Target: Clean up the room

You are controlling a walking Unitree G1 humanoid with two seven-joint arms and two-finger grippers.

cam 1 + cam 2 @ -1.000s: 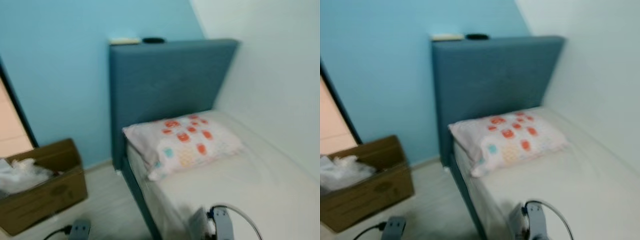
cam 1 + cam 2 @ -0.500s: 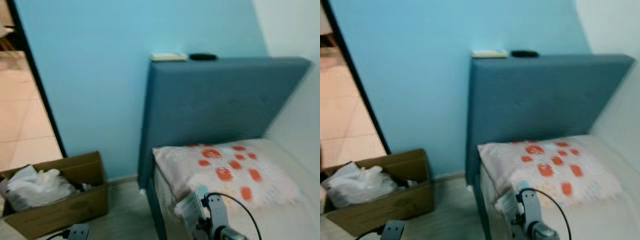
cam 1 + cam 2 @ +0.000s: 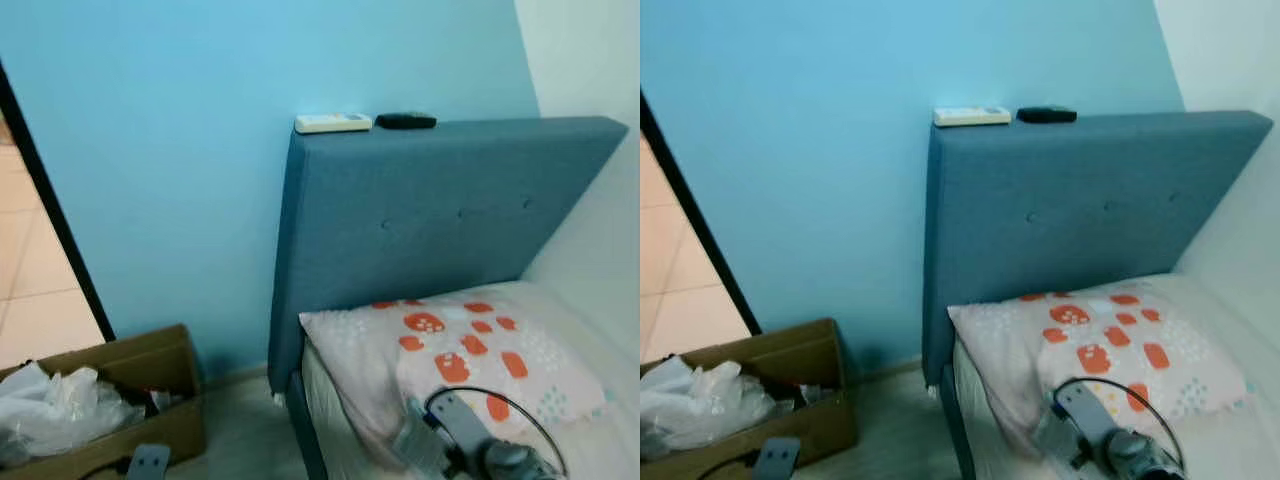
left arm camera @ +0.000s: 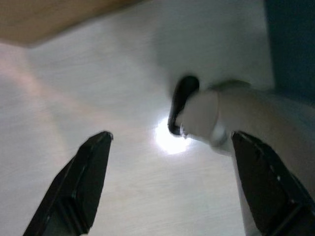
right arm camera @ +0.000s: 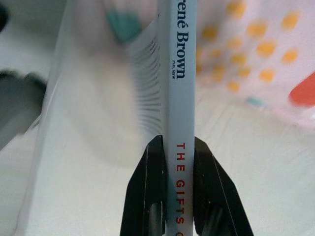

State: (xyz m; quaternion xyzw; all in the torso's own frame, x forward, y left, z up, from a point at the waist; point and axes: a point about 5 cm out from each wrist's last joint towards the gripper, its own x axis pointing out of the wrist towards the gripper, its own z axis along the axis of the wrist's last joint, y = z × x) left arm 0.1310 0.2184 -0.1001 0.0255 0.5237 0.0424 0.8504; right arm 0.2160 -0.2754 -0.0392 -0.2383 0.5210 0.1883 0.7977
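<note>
My right gripper (image 5: 178,145) is shut on a thin white book (image 5: 178,73), clamping its spine, which reads "Brené Brown" and "THE GIFTS". It hovers over the white sheet beside the patterned pillow (image 3: 470,350). In the eye views the right wrist (image 3: 1110,445) sits low over the bed (image 3: 1230,450). My left gripper (image 4: 171,136) is open above the pale floor, and its arm (image 3: 150,462) hangs low near a cardboard box (image 3: 150,360).
The box holds white plastic bags (image 3: 60,410) and stands on the floor left of the bed. A blue headboard (image 3: 430,210) carries a white remote (image 3: 333,123) and a black remote (image 3: 405,121). A doorway (image 3: 30,280) opens at the far left.
The camera swung left, showing more of the box and doorway, then steadied. The right wrist with the book has shifted a little to the right over the bed.
</note>
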